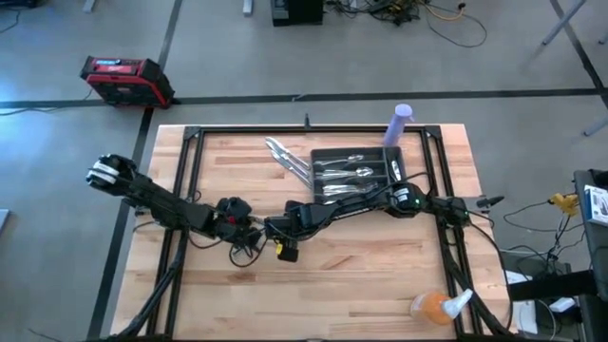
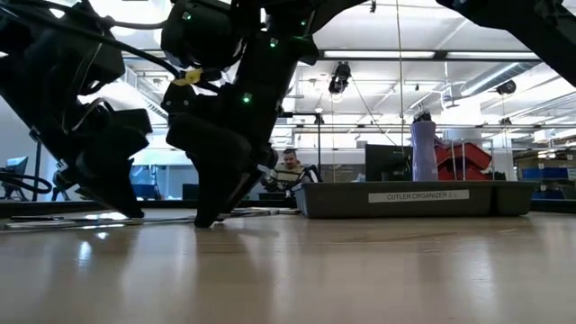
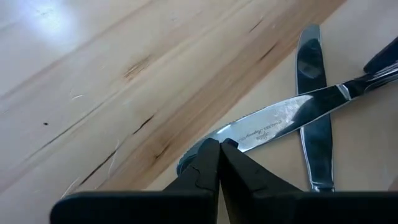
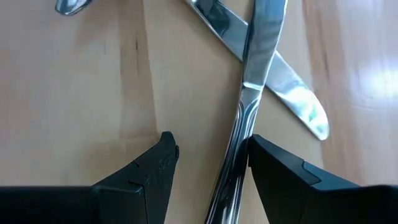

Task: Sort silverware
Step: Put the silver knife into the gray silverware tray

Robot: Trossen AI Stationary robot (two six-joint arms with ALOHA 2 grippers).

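Pale wood-grain table (image 1: 380,275); left pincer (image 3: 219,152) clenched, right pincer (image 4: 208,149) spread around shiny knife (image 4: 249,112)

table (image 1: 228,294): light wooden butcher-block top with a black frame along its edges. on it: dark grey compartmented tray (image 1: 397,171) toward the far side, labelled "cutler organizer" in the low view, silverware inside; loose silverware (image 1: 288,158) lying on the wood just beside the tray, two knives (image 3: 292,118) crossed; purple bottle (image 1: 399,123) at the far edge; orange spray bottle (image 1: 437,306) at the near right corner.
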